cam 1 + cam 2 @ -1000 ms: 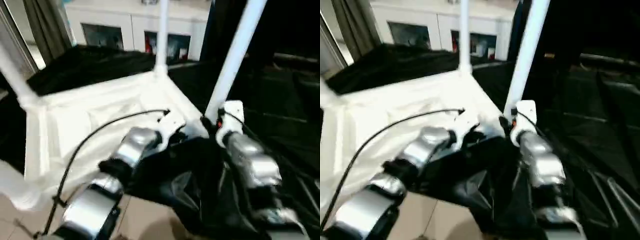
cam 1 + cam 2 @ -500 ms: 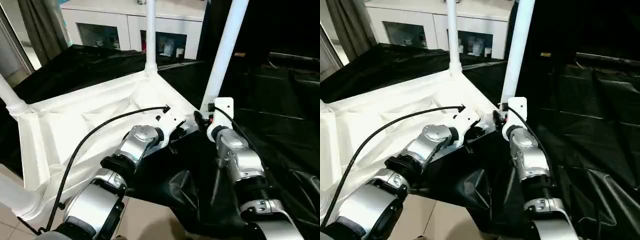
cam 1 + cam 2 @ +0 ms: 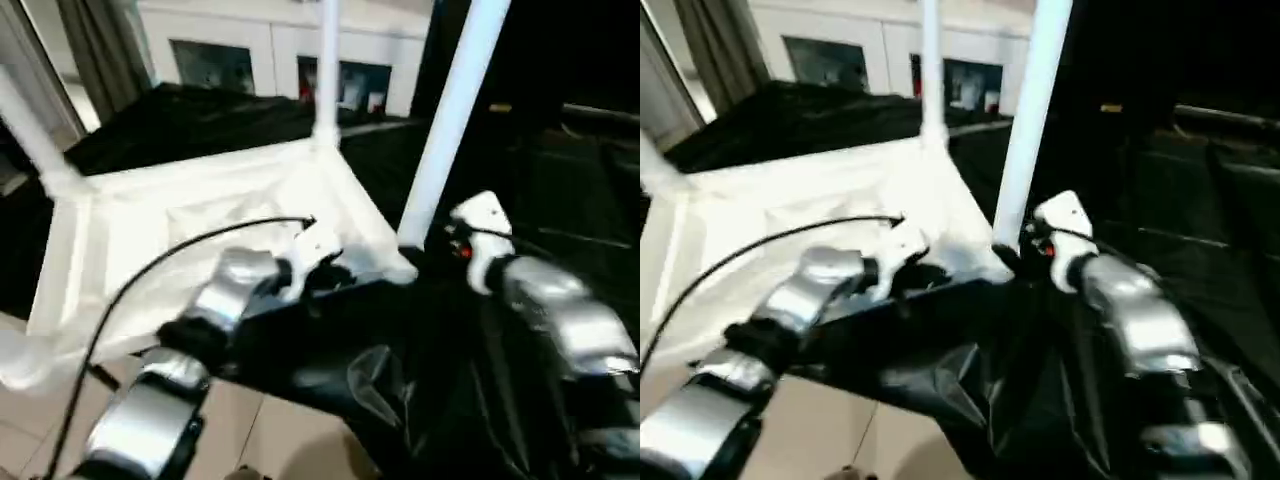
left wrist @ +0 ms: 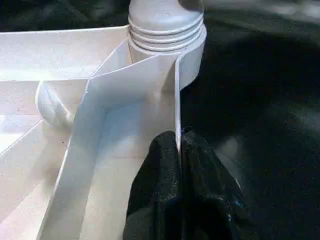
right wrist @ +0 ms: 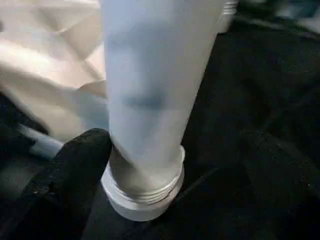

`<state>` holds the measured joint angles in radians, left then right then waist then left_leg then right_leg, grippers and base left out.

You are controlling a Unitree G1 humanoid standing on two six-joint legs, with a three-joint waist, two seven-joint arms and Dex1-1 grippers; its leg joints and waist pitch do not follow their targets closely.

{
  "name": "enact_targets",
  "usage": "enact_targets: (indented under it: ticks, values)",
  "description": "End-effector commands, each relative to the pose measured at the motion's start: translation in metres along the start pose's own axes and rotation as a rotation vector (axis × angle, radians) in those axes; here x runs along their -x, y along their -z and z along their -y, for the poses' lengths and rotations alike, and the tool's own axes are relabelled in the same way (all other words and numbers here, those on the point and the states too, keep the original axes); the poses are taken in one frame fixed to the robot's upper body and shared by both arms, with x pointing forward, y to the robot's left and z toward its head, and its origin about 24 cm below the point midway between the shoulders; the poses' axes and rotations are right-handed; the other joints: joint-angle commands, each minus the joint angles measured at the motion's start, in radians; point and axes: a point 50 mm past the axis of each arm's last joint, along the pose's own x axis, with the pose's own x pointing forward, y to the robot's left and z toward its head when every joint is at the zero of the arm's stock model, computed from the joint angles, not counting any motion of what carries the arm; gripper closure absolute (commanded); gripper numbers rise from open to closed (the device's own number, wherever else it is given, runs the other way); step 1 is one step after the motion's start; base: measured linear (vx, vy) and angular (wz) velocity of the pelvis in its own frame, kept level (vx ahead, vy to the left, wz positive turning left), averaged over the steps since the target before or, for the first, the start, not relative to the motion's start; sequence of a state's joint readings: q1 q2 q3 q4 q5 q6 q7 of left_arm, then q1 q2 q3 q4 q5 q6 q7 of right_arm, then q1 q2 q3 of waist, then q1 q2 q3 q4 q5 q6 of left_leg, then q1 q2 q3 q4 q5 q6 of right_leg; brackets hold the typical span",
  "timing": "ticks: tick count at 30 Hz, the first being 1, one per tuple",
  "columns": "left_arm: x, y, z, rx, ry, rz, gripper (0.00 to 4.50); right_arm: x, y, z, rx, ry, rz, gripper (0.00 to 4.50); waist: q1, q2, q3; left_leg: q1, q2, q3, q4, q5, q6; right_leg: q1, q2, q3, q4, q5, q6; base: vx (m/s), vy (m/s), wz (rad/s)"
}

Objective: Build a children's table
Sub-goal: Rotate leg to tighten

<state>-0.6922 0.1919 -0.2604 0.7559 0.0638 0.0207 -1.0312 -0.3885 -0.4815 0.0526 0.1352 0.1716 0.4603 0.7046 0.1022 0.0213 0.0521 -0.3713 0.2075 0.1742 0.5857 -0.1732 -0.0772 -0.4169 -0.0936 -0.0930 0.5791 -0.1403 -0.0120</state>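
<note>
Left gripper [image 4: 178, 165] clamped on the raised rim of the upside-down tabletop [image 3: 190, 215], one black finger [image 4: 157, 170] inside the rim wall, the other outside, thin white edge pinched between them. Just ahead of it along that rim is the corner socket [image 4: 167, 30], threaded leg base seated in it. Right gripper [image 5: 175, 165] spread wide around the base of the near leg [image 3: 452, 110]: one finger [image 5: 82, 165] touches the threaded collar [image 5: 145, 192], the other stands off it on the far side, so not gripping. That leg rises upright just beyond the right gripper, from the same corner the left gripper holds. Far leg [image 3: 327, 65] upright further past both grippers; another leg [image 3: 30, 135] well off to the left arm's outer side. Tabletop lies ribbed side up on black cloth [image 3: 540, 180].
</note>
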Motion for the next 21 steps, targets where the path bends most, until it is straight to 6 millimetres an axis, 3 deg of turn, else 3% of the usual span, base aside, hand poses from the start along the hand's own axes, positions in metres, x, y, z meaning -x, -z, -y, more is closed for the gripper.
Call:
enact_targets:
  ticks: [1, 7, 9, 11, 19, 21]
  values:
    - [0.0, -0.027, 0.006, -0.093, 0.096, 0.137, 4.5, 0.004, -0.006, -0.008, 0.023, -0.093, 0.004, 0.06, 0.001, -0.013, -0.072, 0.01, 0.023, 0.003, -0.061, -0.18, 0.098, 0.067, -0.051, 0.045, -0.054, -0.211, -0.21, 0.0, 0.0, 0.0]
    - [0.005, -0.027, 0.011, -0.098, 0.145, 0.139, 4.5, 0.008, 0.0, -0.013, 0.054, -0.164, -0.048, 0.06, 0.009, -0.016, -0.067, 0.015, 0.021, 0.004, -0.065, -0.224, 0.059, 0.058, -0.053, 0.044, -0.069, -0.338, -0.173, 0.0, 0.0, 0.0]
    - [0.006, -0.028, 0.012, -0.1, 0.15, 0.141, 4.5, 0.007, 0.002, -0.017, 0.043, -0.197, -0.058, 0.33, 0.009, -0.02, -0.067, 0.008, 0.02, 0.001, -0.067, -0.216, 0.056, 0.063, -0.053, 0.042, -0.066, -0.344, -0.161, 0.0, 0.0, 0.0]
    - [0.006, -0.028, 0.013, -0.102, 0.15, 0.139, 4.5, 0.006, 0.002, -0.018, 0.028, -0.201, -0.055, 0.44, 0.008, -0.02, -0.067, 0.009, 0.019, 0.001, -0.066, -0.214, 0.055, 0.06, -0.052, 0.042, -0.068, -0.35, -0.154, 0.0, 0.0, 0.0]
    - [0.009, -0.027, 0.013, -0.103, 0.152, 0.13, 4.5, 0.008, 0.001, -0.019, 0.031, -0.228, -0.057, 1.28, 0.009, -0.019, -0.071, 0.007, 0.019, 0.002, -0.062, -0.172, 0.064, 0.063, -0.051, 0.044, -0.058, -0.27, -0.172, 0.0, 0.0, 0.0]
    - [0.009, -0.026, 0.013, -0.103, 0.151, 0.129, 4.5, 0.008, 0.001, -0.019, 0.031, -0.229, -0.057, 1.28, 0.009, -0.018, -0.072, 0.007, 0.019, 0.002, -0.061, -0.163, 0.069, 0.062, -0.051, 0.044, -0.057, -0.259, -0.176, 0.0, 0.0, 0.0]
